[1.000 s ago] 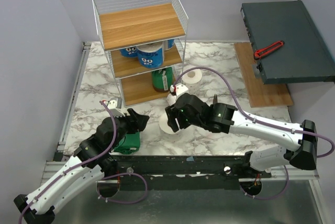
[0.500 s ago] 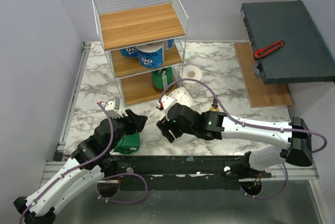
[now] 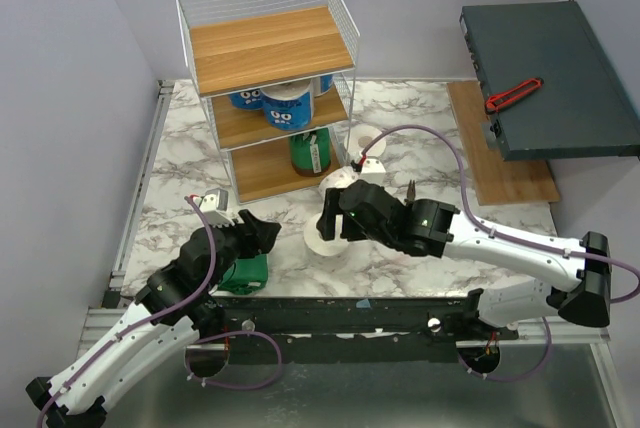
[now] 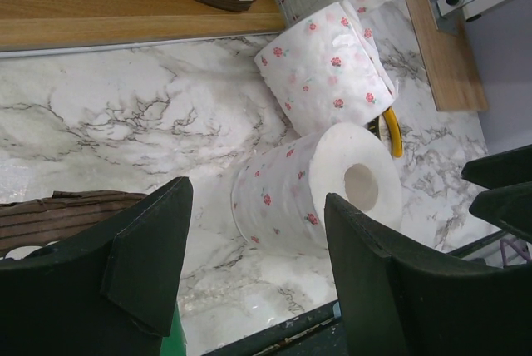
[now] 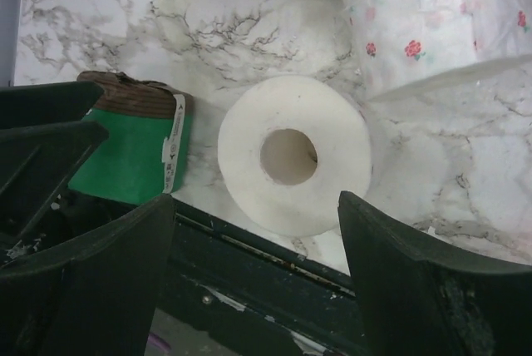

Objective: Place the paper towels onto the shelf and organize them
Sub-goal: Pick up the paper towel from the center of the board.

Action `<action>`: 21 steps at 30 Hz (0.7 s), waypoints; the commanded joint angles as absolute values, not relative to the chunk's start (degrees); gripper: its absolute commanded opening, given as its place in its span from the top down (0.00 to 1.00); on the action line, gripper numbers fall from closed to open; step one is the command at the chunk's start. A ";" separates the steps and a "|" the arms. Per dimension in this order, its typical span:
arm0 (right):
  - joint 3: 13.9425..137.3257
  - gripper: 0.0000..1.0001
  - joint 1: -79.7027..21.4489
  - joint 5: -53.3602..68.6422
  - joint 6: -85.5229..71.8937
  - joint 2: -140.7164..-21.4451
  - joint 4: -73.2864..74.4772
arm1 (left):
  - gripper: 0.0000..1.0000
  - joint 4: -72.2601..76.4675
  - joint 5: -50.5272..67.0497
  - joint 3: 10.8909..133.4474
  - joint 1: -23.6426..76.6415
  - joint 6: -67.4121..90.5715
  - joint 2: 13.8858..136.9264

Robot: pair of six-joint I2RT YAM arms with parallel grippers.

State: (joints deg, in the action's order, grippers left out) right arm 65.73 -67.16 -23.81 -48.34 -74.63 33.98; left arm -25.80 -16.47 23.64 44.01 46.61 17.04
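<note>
The shelf stood at the far left of the marbled tabletop, with blue rolls on its middle board and a green roll on the lowest one.

The right claw hung spread wide over a speckled white roll. That roll stood on end near the tabletop's front edge, core up, and neither finger touched it. A second speckled roll sat just behind it, between it and the shelf's lowest board. A third white roll lay farther back, beside the shelf's right leg. A yellow-handled tool showed just past the two nearer rolls.

The left claw was also spread, with nothing between its fingers. It was just over another green roll with a brown end, which lay at the front edge just left of the standing white one.

The right arm stretched across the tabletop in front of the shelf. Well off to the right, a dark flat box carried a red-handled tool and overhung a wooden board.
</note>
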 commanded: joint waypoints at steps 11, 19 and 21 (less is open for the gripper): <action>63.37 0.21 -65.33 -27.82 -66.09 -76.25 44.95 | 0.33 -24.07 -14.86 22.20 44.04 49.33 16.56; 63.70 0.27 -65.20 -28.68 -59.90 -79.50 42.39 | 0.33 -24.30 -14.93 22.04 44.07 49.12 16.38; 63.81 0.27 -65.10 -28.79 -57.56 -80.09 41.75 | 0.33 -24.34 -15.03 21.89 44.04 49.00 16.34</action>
